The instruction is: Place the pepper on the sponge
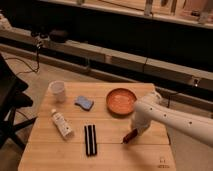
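The dark red pepper [130, 136] hangs tilted at the tip of my gripper [134, 131], just above the wooden table [150, 155] near its front right. My gripper is shut on the pepper, and the white arm [165, 117] reaching in from the right covers most of the gripper. The light-blue sponge [84, 103] lies flat on the table, well to the left of the pepper and farther back, with nothing on it.
An orange bowl [121, 101] sits just behind the gripper. A black striped block [90, 139] lies left of the pepper and in front of the sponge. A white bottle [62, 124] lies at the left and a white cup [58, 91] stands at the back left. A dark chair [10, 100] is left of the table.
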Robot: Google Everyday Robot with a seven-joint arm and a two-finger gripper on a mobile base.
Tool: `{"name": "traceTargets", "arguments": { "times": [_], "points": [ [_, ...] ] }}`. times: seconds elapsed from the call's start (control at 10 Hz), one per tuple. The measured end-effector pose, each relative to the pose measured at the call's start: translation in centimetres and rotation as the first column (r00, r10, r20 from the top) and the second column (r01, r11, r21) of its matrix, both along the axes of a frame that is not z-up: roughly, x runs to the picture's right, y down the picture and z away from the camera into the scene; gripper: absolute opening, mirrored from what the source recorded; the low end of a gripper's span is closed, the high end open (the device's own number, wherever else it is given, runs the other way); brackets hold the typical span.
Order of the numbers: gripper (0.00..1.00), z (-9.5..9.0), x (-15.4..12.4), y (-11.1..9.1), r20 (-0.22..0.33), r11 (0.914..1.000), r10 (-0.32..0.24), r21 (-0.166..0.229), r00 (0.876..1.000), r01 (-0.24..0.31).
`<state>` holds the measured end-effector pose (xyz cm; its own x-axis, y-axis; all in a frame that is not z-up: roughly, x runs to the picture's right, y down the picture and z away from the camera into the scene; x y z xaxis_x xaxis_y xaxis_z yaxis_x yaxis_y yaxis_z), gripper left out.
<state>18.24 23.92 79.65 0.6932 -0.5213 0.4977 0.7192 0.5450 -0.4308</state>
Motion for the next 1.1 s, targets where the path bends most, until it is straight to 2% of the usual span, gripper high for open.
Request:
{"name": "traceTargets", "arguments": {
  "times": [0.3,0.8,1.1],
  "points": [
    [0.0,-0.1,-1.8,-2.9,0.041,0.9992,-0.039,0.008,0.998,0.039],
    [0.0,0.9,-3.0,-4.7,0.066,0.9963,-0.084,0.026,0.994,0.082],
    [0.0,1.8,-4.1,-6.8,0.088,0.9931,-0.114,0.037,0.99,0.111]
  ]
}}
